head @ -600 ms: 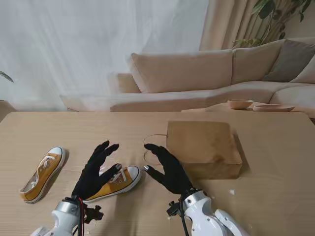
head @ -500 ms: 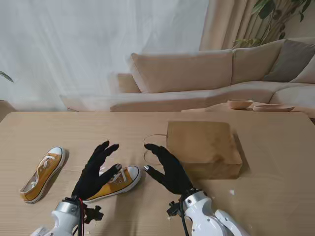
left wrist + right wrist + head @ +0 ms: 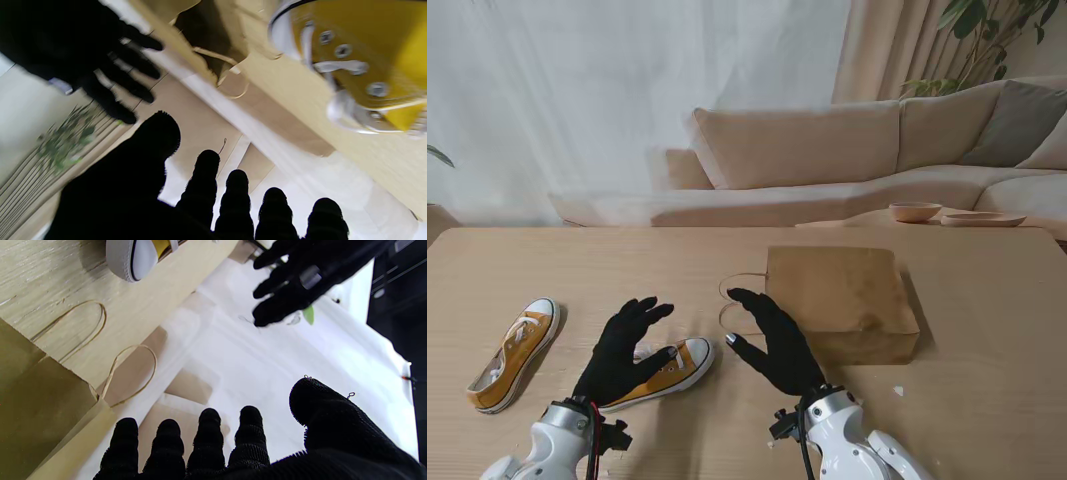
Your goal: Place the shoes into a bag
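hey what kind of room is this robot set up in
Most likely a home living room, or a mock-up of one: a beige sectional sofa stands behind the wooden table, sheer curtains cover the window, and a houseplant stands in the corner.

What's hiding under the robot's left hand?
A yellow shoe lies on the table under the left hand. Its white toe shows; the heel end is covered by the hand.
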Controlling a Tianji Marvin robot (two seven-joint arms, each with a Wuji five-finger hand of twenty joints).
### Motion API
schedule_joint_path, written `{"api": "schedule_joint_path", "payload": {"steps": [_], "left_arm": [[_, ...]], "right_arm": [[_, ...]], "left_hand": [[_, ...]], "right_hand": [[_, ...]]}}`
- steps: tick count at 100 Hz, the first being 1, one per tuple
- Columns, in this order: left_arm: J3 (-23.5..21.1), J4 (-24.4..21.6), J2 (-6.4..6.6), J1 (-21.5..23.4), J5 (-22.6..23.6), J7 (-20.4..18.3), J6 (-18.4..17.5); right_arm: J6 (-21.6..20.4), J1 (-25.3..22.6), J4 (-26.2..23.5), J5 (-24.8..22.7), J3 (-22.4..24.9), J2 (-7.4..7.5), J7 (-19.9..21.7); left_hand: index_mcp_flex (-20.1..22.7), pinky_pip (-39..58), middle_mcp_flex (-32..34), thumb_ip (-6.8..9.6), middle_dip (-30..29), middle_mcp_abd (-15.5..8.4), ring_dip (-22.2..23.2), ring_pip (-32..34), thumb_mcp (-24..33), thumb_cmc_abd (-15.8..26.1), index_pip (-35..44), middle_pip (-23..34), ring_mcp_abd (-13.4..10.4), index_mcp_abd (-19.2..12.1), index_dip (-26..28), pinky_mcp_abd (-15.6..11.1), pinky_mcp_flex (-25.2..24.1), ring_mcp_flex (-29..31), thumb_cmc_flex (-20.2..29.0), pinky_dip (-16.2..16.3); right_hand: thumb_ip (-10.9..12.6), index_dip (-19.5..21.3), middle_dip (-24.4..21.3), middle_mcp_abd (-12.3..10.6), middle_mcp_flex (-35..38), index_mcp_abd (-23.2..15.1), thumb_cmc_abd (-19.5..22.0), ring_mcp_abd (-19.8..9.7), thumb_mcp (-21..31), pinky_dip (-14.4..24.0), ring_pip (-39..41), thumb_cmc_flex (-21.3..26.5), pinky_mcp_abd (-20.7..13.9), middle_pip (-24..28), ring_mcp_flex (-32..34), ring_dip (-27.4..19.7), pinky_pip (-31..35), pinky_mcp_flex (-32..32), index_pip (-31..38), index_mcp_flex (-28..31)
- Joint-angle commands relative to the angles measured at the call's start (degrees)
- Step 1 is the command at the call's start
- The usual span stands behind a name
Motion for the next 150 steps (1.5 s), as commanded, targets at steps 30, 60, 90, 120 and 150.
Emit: {"api": "schedule_joint_path", "payload": {"steps": [30, 60, 90, 120, 150], "left_arm": [[-9.00, -2.21, 4.20, -3.35, 9.50, -18.54, 3.75], [-15.17, 1.31, 6.49, -5.37, 12.43, -30.54, -2.46], [-14.35, 5.76, 7.19, -6.59, 15.63, -32.46, -4.76], [-12.67, 7.95, 6.71, -6.47, 19.05, -27.55, -5.26], [-9.09, 9.33, 6.68, -8.05, 19.71, -27.00, -1.85]], "right_arm": [[-0.69, -2.45, -1.97, 0.59, 1.92, -0.65, -0.47], [-0.36, -2.91, -2.63, 0.33, 1.96, -0.69, -0.86], [-0.52, -4.21, -3.50, -0.71, 2.03, -0.84, -2.43], [-0.65, -4.41, -3.59, -0.80, 2.00, -0.89, -2.73], [-0.67, -4.63, -3.79, -0.71, 2.24, -0.92, -2.88]], "left_hand": [[-0.43, 5.39, 0.73, -0.74, 2.32, 0.84, 7.43, 1.70, 5.49, -3.64, 1.77, 4.08, 0.88, 1.55, 1.93, 0.41, -1.75, -0.81, 0.31, 11.73], [-4.62, 5.85, -0.09, -0.17, 3.05, -3.09, 7.65, 1.83, 4.28, -4.29, 0.65, 0.94, -0.41, -1.95, 3.75, -1.01, -1.58, -0.51, 3.71, 15.59], [-7.78, 7.31, -0.14, -0.29, 3.78, -6.75, 9.60, 2.23, 8.40, -8.02, 0.80, -0.53, -0.43, -11.06, 5.09, -1.15, -1.97, -0.57, 0.84, 19.55], [-8.66, 8.69, 0.35, -0.39, 4.70, -7.21, 12.73, 3.19, 8.84, -7.99, 1.19, 0.87, 0.06, -11.86, 6.03, -0.89, -2.48, -0.80, 2.41, 23.55], [-9.99, 8.84, 0.41, -0.35, 4.53, -7.39, 13.48, 3.13, 10.35, -8.61, 1.31, 0.83, 0.20, -11.80, 6.09, -0.75, -2.48, -0.73, 2.49, 24.70]], "right_hand": [[-2.10, 0.67, 0.72, -2.01, -1.05, -2.05, 0.22, -2.17, -0.06, 0.45, 1.10, -1.44, -1.14, 1.05, -0.92, 0.55, -0.50, 0.13, -0.40, 0.14], [-2.14, 0.76, 0.84, -2.01, -1.05, -2.00, 0.29, -2.11, -0.09, 0.56, 1.49, -1.34, -0.97, 1.37, -0.85, 0.51, -0.33, 0.34, -0.26, 0.38], [-2.17, 0.85, 1.05, -1.94, -1.00, -1.96, 0.18, -2.03, -0.13, 0.65, 1.91, -1.27, -0.77, 1.85, -0.74, 0.50, -0.16, 0.61, -0.04, 0.73], [-2.19, 0.96, 1.19, -1.97, -0.98, -2.02, 0.16, -2.01, -0.12, 0.69, 2.16, -1.18, -0.70, 2.17, -0.72, 0.43, -0.07, 0.71, 0.19, 0.93], [-2.21, 1.13, 1.34, -1.71, -0.97, -2.01, 0.13, -1.92, -0.14, 0.73, 2.44, -1.19, -0.62, 2.54, -0.61, 0.39, 0.02, 0.86, 0.45, 1.00]]}}
